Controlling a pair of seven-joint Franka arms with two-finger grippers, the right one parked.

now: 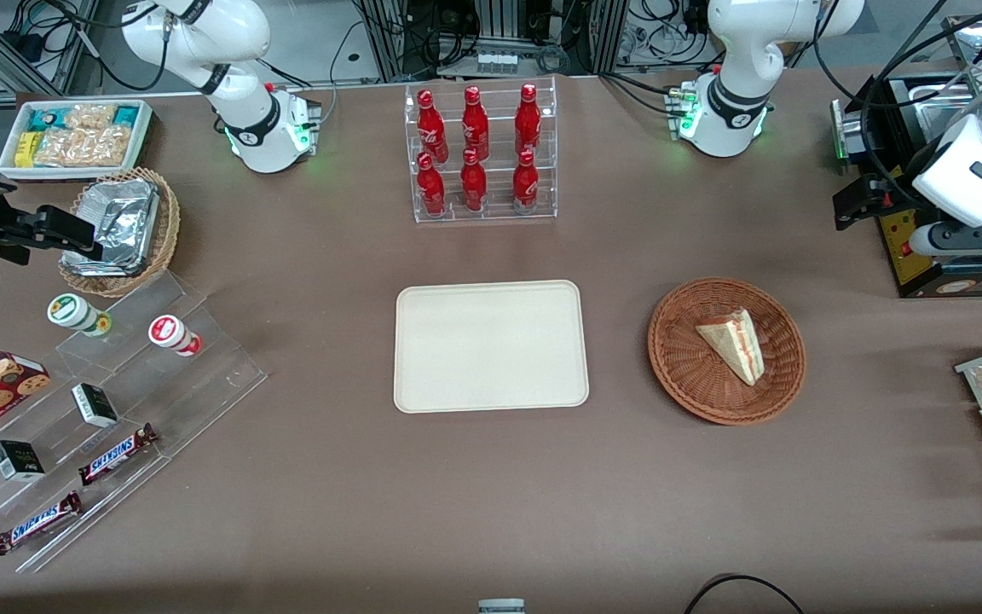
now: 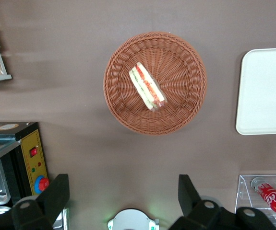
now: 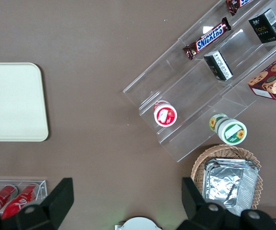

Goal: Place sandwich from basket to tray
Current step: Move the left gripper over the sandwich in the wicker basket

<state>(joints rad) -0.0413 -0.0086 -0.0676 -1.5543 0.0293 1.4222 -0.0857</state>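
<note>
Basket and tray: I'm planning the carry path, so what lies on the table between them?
Nothing: in the front view only bare brown tabletop separates the basket, holding the sandwich, from the tray. The open gripper is raised, nearer to the front camera than the basket.

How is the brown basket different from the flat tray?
The basket is round, woven and reddish-brown; the tray is rectangular, smooth and cream. The basket holds the sandwich; the tray holds nothing. Both sit on the table, side by side. The gripper hangs open above the table, beside the basket.

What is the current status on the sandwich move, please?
Gripper open, high above the table, holding nothing. Sandwich lying in basket. Tray bare. Nothing in the way.
</note>
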